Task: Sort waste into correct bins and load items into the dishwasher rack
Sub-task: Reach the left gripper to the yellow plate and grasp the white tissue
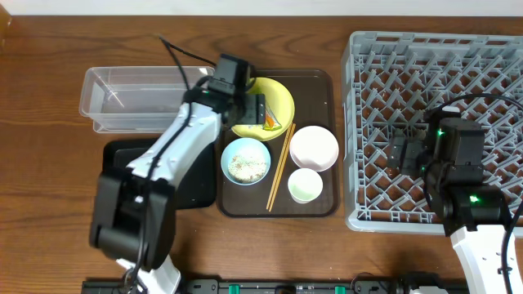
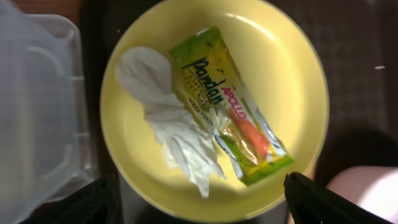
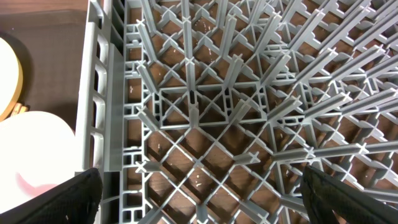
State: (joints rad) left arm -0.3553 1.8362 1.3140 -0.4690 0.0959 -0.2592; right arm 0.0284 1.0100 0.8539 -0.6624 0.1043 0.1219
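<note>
So, our left jaws are spread wide above the yellow plate (image 2: 292, 74), holding nothing. Just ahead of the gap between them lies the green-and-orange wrapper (image 2: 233, 106), flat on the plate. The crumpled white tissue (image 2: 168, 127) touches it on the side nearer the clear tub (image 2: 37, 112). That tub sits beyond the plate's rim, out past one finger.

Our right jaws are spread too and empty, hanging over the grey rack (image 3: 102, 93) with only lattice between them. Past the rack wall off to one side we can see the white bowl (image 3: 31, 149).

From overhead, the blue bowl (image 1: 225, 157) with rice bits (image 1: 245, 167), the cup (image 1: 305, 186) and the chopsticks (image 1: 279, 167) sit on the brown tray (image 1: 315, 94) near the left jaws. None of them is in the rack. The black tray (image 1: 203, 184) lies on the counter (image 1: 49, 65), well behind those jaws under the arm.
</note>
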